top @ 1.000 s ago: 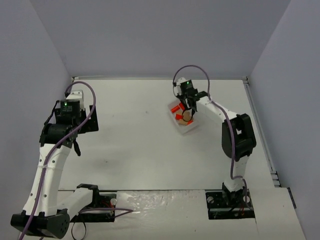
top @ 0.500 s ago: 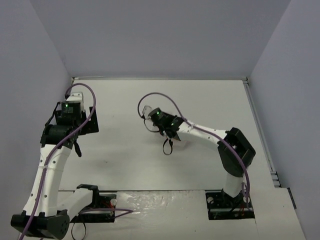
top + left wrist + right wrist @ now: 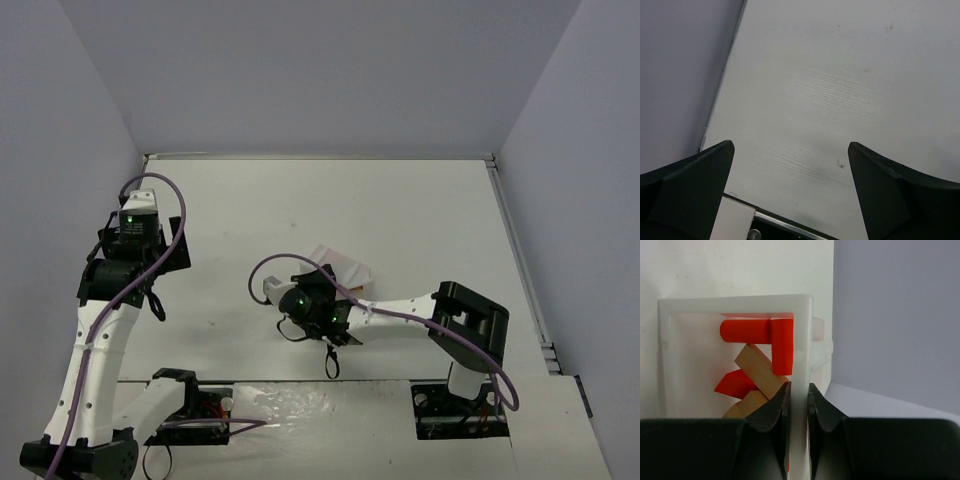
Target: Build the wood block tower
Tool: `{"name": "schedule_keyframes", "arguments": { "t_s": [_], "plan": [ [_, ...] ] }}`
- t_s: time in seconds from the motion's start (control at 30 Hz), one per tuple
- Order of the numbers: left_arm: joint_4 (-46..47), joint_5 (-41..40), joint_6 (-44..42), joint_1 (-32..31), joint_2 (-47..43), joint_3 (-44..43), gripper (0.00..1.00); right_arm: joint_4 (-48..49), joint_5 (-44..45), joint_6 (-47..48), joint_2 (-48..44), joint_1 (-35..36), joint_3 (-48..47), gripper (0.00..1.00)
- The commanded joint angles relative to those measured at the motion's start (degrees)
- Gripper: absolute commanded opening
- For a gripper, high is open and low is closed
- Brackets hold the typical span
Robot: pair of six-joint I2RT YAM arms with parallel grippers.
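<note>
My right gripper (image 3: 799, 390) is shut on the side wall of a white tray (image 3: 801, 330) and holds it tipped. Inside the tray lie the tower's blocks: a red-orange cylinder (image 3: 745, 331), a red-orange block (image 3: 782, 346), a tan rectangular block (image 3: 760, 371), a red wedge (image 3: 734, 383) and another tan piece (image 3: 746, 405). In the top view the tray (image 3: 338, 266) sits at the end of the right gripper (image 3: 330, 288) near the table's middle; the blocks are mostly hidden there. My left gripper (image 3: 790, 147) is open and empty over bare table at the left (image 3: 152, 298).
The table's left edge meets the grey wall (image 3: 720, 95). The left arm's base plate and a metal rail (image 3: 770, 222) lie under the left gripper at the near edge. Grey walls enclose the table on three sides.
My right arm has swept the tray from the back right of the table toward the near middle, turning it on the way. The left arm has shifted only slightly.
</note>
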State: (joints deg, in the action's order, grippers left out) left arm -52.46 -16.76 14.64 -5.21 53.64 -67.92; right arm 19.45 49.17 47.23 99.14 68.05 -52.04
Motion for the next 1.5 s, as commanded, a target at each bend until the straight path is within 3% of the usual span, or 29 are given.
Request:
{"name": "schedule_keyframes", "arguments": {
  "t_s": [0.0,0.4,0.5,0.7,0.87,1.2,1.47],
  "plan": [
    [2.1,-3.19,1.79,-0.15,-0.82,-0.99,0.97,4.36,2.33,2.35,-3.78,4.67,3.96,0.0],
    [3.38,-1.63,3.29,-0.15,-0.38,0.43,0.97,3.93,2.6,-1.7,-5.53,6.57,7.08,0.0],
    [5.22,0.85,4.91,-0.24,0.07,2.67,0.97,5.9,6.61,-1.59,-3.39,6.59,6.49,0.0],
    [8.59,7.13,8.23,-0.24,1.59,7.2,0.97,13.97,14.61,1.75,-0.51,5.7,5.58,0.0],
    [9.97,7.36,7.9,-0.2,2.3,8.11,0.97,18.41,15.94,7.12,1.0,4.64,4.09,0.0],
    [13.12,9.24,8.12,-0.2,2.69,11.26,0.97,20.23,13.28,10.92,-2.15,6.12,5.15,0.0],
    [19.28,16.81,10.65,-0.23,7.39,14.95,0.95,20.52,14.97,10.52,-1.96,7.3,6.2,0.0]
  ]
}}
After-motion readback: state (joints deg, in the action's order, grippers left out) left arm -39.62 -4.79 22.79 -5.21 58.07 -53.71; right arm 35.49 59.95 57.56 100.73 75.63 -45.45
